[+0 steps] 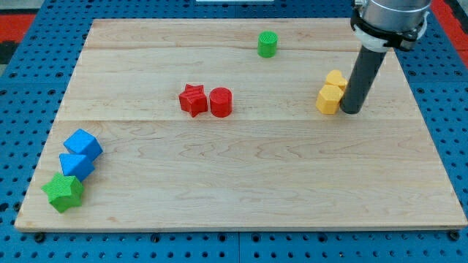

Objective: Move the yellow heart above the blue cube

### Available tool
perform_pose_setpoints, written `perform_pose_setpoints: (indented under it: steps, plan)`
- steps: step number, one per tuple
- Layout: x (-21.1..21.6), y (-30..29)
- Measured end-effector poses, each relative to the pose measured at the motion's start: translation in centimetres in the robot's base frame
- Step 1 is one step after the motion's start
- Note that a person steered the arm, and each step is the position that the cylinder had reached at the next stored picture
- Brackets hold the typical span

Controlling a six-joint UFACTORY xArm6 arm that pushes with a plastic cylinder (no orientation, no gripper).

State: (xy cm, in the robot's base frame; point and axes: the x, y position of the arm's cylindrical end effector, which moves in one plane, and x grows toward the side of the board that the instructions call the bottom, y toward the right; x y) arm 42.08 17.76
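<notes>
No writing, brand or label could be read anywhere on the scene; the wooden worktop (241, 183) sat on a blue pegboard (36, 66). My tip (350, 111) stood in the upper right of the frame, touching the right side of the yellow blocks; there were no jaws on this arm, only the straight dark rod. Two yellow pieces sat pressed together there: the yellow heart (336, 80) above, a second yellow block (329, 99) just below it; which way the heart pointed I could not tell. The blue cube (82, 144) lay far off at the lower left, touching a second blue block (77, 166), with a green star (63, 192) against that. Mid-frame, a red star (193, 99) and red cylinder (221, 102) sat side by side; a green cylinder (268, 44) stood near the top.
</notes>
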Motion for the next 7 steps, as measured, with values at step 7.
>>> perform_pose_setpoints:
  steps: [7]
  plan:
    - [-2.0, -0.1]
